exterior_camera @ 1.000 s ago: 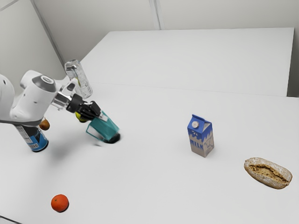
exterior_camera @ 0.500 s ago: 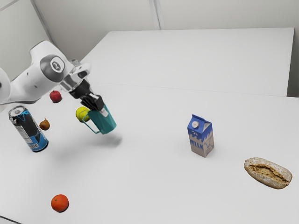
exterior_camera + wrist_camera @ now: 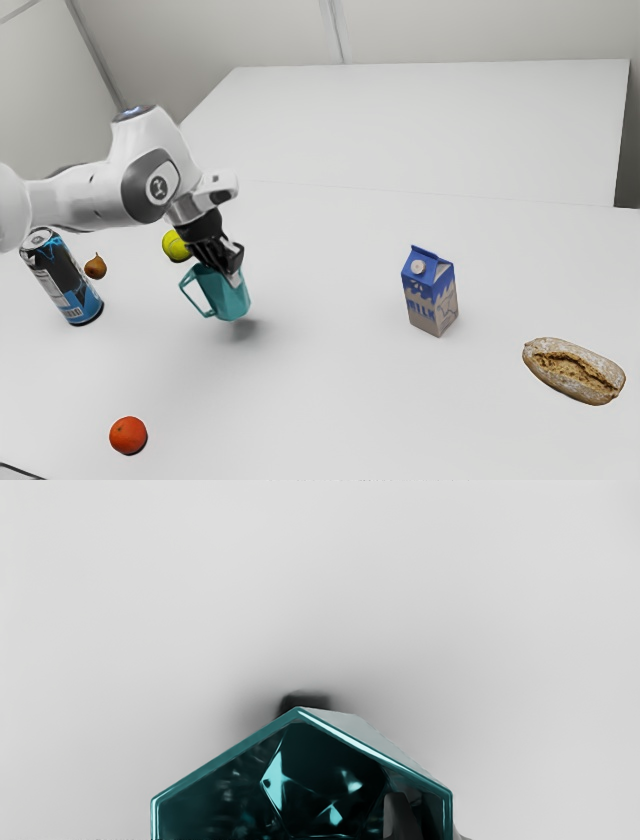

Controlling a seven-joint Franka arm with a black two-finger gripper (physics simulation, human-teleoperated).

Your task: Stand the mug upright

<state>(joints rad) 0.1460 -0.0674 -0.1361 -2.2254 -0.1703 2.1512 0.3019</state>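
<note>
**Mug point(image 3: 222, 297) gripped by its wall, mouth up, close to upright**

Clock positions are read on the exterior view, 12 at its top. The gripper point(image 3: 232, 274) is closed on the mug near the rim: in the wrist view 1 finger point(image 3: 400, 817) sits inside the wall, the other outside. The mug's long axis runs from 11 o'clock at the mouth to 5 o'clock at the base; the handle point(image 3: 192, 298) points to 9. Location: over the table point(image 3: 330, 400), milk carton point(image 3: 431, 292) at 3 o'clock from it, drinks can point(image 3: 65, 280) at 9, yellow-green ball point(image 3: 176, 246) near 11, orange point(image 3: 128, 435) at 7.
</note>
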